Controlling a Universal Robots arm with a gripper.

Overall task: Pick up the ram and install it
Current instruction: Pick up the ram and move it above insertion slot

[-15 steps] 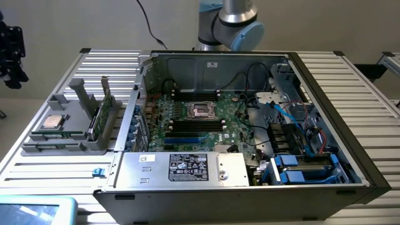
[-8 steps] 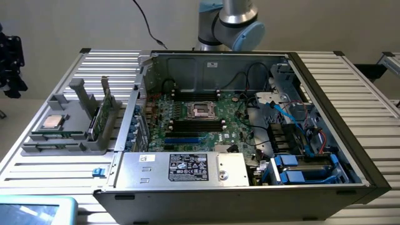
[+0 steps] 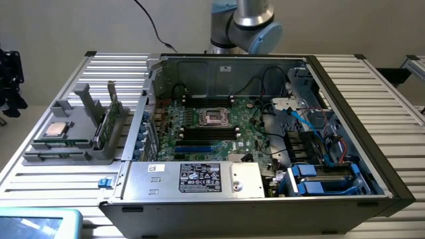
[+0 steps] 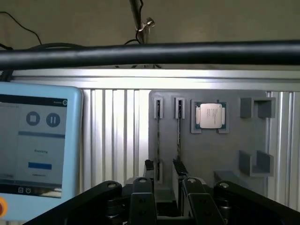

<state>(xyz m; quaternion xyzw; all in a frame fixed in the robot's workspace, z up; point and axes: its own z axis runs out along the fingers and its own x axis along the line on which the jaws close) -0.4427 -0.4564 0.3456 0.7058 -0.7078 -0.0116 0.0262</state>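
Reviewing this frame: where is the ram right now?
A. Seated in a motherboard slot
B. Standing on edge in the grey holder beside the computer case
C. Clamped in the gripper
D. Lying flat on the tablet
B: the ram stands on edge in a slot of the grey holder, at the exterior view's left of the computer case, and the gripper is open with nothing in it.

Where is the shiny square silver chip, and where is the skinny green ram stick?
Square silver-topped processor chip [image 4: 210, 116]: wrist view, middle of its silver lid.
Thin green ram stick [image 4: 179, 133]: wrist view, its narrow edge.
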